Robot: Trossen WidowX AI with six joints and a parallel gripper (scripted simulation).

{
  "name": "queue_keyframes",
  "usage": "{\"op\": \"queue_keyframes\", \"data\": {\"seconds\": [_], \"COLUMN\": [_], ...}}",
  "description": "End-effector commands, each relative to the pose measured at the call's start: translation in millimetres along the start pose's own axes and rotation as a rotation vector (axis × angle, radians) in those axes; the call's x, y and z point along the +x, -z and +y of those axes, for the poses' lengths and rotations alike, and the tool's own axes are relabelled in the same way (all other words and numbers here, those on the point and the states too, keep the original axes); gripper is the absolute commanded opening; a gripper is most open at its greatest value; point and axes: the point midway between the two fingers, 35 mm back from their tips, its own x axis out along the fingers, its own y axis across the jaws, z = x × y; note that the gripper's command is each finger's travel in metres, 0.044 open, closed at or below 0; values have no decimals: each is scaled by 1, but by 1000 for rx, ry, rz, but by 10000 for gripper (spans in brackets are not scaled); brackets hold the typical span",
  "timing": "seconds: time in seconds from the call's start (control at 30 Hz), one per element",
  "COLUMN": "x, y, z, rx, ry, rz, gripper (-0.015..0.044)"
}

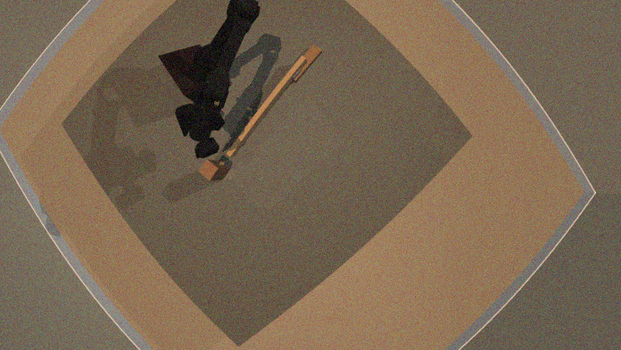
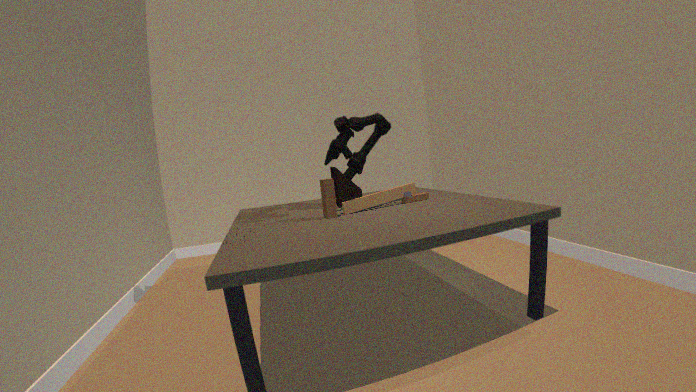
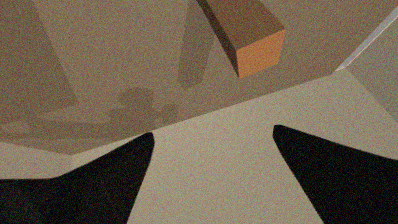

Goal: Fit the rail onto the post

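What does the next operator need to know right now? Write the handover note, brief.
End effector: open, holding nothing, raised above the table near the post.
Post: upright on the table; its top shows in the wrist view.
Rail: far end at the footboard block, near end down by the post, so the rail slopes rather than sits level.
Done: nothing visible beyond the arm reaching out over the post end; rail not grasped.
Left: grip the rail near its low end, lift, slide both holes fully onto the pegs until the end touches the post, check level, release.
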Motion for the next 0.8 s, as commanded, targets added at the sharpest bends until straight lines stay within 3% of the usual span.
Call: {"op": "queue_keyframes", "data": {"seconds": [0.0,0.3,0.77], "x": [24,56,67], "y": [-51,-183,-194], "z": [-15,-13,-11], "rx": [-119,-329,-331], "ry": [-23,-115,-117], "rz": [-215,-734,-742], "gripper": [440,440,440]}}
